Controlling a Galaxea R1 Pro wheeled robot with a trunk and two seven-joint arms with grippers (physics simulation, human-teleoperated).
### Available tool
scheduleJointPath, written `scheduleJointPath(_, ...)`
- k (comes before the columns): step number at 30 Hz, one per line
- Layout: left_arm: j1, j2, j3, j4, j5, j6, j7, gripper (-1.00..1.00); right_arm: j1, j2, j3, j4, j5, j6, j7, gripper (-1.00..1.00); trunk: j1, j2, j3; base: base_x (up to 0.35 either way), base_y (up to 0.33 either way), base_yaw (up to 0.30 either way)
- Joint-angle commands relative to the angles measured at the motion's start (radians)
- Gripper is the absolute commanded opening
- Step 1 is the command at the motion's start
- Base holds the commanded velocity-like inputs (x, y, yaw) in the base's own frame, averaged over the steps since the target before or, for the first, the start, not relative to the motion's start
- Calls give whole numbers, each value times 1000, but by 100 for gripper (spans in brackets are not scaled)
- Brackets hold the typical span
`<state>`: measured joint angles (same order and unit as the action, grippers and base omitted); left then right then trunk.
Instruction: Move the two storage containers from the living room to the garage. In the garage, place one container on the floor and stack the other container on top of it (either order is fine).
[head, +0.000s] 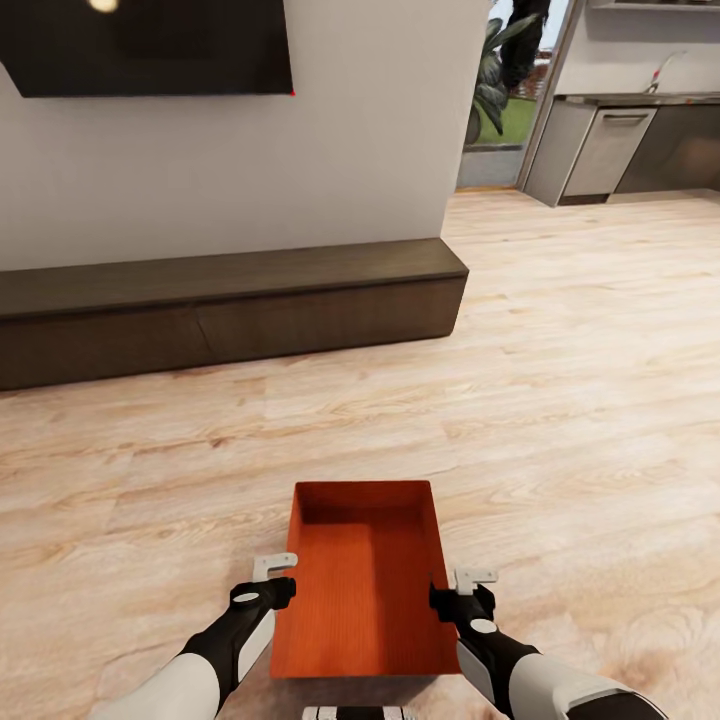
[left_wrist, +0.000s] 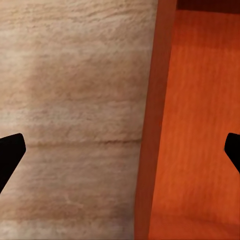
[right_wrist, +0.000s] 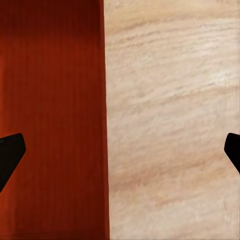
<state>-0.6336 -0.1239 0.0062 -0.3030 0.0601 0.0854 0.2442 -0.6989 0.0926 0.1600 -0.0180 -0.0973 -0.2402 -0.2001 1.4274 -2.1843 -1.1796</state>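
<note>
One orange-red storage container (head: 365, 585) sits open-topped and empty on the light wood floor of the living room, straight ahead of me. My left gripper (head: 275, 580) is at its left long wall and my right gripper (head: 462, 590) at its right long wall. In the left wrist view the left gripper (left_wrist: 120, 152) is open, its dark fingertips (left_wrist: 10, 155) far apart, with the container wall (left_wrist: 150, 125) between them. The right gripper (right_wrist: 120, 152) is likewise open astride the other wall (right_wrist: 102, 125), one fingertip over the container's inside (right_wrist: 50, 110).
A long dark low cabinet (head: 230, 310) runs along the white wall ahead, under a black screen (head: 150, 45). At the far right a glass door with a plant (head: 500, 90) and grey kitchen units (head: 610, 150) stand. Wood floor (head: 580, 400) stretches to the right.
</note>
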Motion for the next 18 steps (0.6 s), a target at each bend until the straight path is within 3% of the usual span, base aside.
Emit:
scheduleJointPath(1,0,0,0,-2,6,5,3,100,-1,0,9,1,-10,-4,-2,100,4,-8,-4,0,0,0)
scheduleJointPath(9,0,0,1,-2,6,5,4,100,-1,1,9,1,-9,-4,-2,100,34,-64,-29,0,0,0)
scheduleJointPath(18,0,0,1,-1,6,5,6,100,-1,1,9,2,-12,-6,-4,100,34,-64,-29,0,0,0)
